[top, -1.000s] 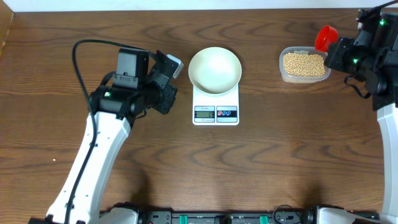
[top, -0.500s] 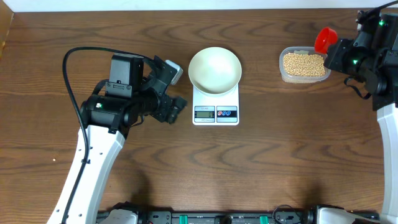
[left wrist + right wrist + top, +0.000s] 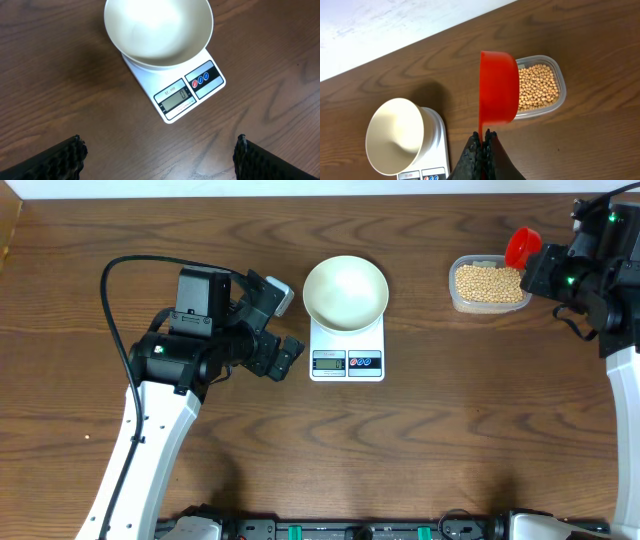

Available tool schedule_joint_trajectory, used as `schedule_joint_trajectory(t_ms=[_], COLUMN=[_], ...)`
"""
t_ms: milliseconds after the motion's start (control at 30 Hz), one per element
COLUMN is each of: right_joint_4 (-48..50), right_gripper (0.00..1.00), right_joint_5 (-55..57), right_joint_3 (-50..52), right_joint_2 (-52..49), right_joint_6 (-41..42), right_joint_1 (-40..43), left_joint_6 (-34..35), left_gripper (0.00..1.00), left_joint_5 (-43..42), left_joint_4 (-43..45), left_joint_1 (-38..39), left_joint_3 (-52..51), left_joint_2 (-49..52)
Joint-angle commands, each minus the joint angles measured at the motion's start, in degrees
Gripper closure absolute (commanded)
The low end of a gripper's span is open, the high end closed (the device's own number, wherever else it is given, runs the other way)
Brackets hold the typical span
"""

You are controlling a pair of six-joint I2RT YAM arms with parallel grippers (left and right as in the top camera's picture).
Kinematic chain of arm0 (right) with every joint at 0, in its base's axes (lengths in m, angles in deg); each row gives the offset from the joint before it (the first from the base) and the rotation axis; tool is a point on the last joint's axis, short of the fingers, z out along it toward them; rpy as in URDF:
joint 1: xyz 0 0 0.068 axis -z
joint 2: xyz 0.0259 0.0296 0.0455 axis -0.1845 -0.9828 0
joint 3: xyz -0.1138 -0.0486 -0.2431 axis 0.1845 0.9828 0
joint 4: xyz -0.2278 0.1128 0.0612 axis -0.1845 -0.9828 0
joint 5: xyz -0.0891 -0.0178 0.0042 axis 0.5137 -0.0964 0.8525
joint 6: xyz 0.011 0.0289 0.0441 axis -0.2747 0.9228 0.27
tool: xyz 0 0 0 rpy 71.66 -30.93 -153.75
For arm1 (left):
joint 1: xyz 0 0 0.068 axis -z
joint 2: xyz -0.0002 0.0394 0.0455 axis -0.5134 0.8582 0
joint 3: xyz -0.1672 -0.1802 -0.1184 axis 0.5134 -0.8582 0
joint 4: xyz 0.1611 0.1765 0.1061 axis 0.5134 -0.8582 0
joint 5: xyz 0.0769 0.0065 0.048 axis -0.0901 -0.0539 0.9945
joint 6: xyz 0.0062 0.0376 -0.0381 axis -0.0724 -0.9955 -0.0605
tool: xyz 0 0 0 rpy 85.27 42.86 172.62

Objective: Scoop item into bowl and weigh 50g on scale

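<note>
The empty white bowl (image 3: 345,290) (image 3: 157,30) (image 3: 395,135) sits on the white scale (image 3: 347,363) (image 3: 176,98) (image 3: 438,127) at mid-table. The scale's display reads 0. Tan beans (image 3: 488,283) (image 3: 537,89) fill a clear tub at the right. My right gripper (image 3: 536,260) (image 3: 481,137) is shut on the handle of a red scoop (image 3: 522,242) (image 3: 498,92), which hangs tilted and empty over the tub's right end. My left gripper (image 3: 287,318) (image 3: 159,152) stands wide open just left of the scale. Nothing is between its fingers (image 3: 65,160).
The clear plastic tub (image 3: 455,298) (image 3: 561,75) stands near the table's back edge on the right. A black cable (image 3: 115,270) loops behind the left arm. Brown wooden tabletop (image 3: 450,430) stretches in front of the scale.
My left gripper has opened wide and its arm has drawn back a little to the left of the scale. The right arm and scoop have hardly moved.
</note>
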Motion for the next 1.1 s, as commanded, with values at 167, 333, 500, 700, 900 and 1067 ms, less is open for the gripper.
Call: schedule_joint_trajectory(t_ms=[167,333,500,700,900,1067], right_joint_4=[0.02,0.2,0.13,0.13,0.17,0.15], right_gripper=[0.99,0.99,0.99,0.99,0.99,0.99], right_joint_5=[0.44,0.46,0.44,0.44,0.46,0.46], right_joint_3=[-1.4,-1.4,-1.4,-1.4,-1.4,-1.4], right_joint_2=[0.39,0.39,0.39,0.39,0.39,0.39], right_joint_6=[-0.92,-0.92,-0.92,-0.92,-0.92,-0.92], right_joint_1=[0.24,0.24,0.24,0.24,0.24,0.24], left_joint_6=[-0.42,-2.93,-4.48,-4.48,-4.46,-4.44], left_gripper=[0.04,0.04,0.04,0.04,0.04,0.04], left_joint_5=[1.81,2.29,2.27,2.27,2.27,2.27], left_joint_4=[-1.01,-1.01,-0.96,-0.98,-1.03,-1.05], left_joint_1=[0.13,0.13,0.13,0.13,0.13,0.13], left_joint_3=[0.83,0.83,0.83,0.83,0.83,0.83], left_joint_2=[-0.04,-0.04,-0.04,-0.04,-0.04,-0.04])
